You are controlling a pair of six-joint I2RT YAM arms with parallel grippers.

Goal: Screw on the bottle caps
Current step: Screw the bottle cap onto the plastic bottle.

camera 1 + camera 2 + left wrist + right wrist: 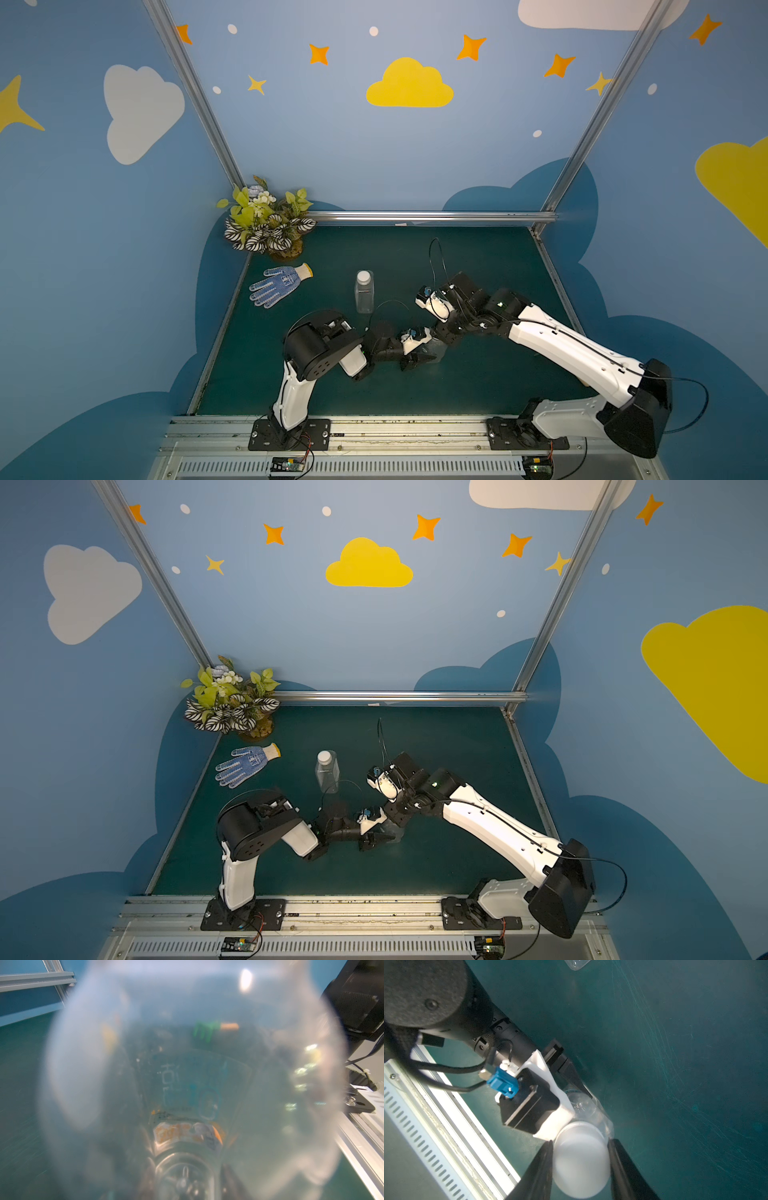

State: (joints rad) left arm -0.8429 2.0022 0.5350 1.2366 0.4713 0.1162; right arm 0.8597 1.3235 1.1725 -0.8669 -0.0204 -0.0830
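A round clear bottle (437,351) is held low over the green mat by my left gripper (428,356), which is shut on its body. Seen from the left wrist, this bottle (187,1084) fills the picture and blurs the fingers behind it. In the right wrist view a white bottle cap (580,1159) sits on the bottle's neck (583,1105). My right gripper (580,1140) is shut on the cap, one black finger touching each side. A rectangular clear bottle (364,295) stands upright mid-table in both top views, a white cap (363,275) on it.
A blue dotted work glove (280,284) lies at the left of the mat, with a potted plant (268,220) in the back left corner. An aluminium rail (374,432) runs along the front edge. The two arms meet close together at the mat's centre.
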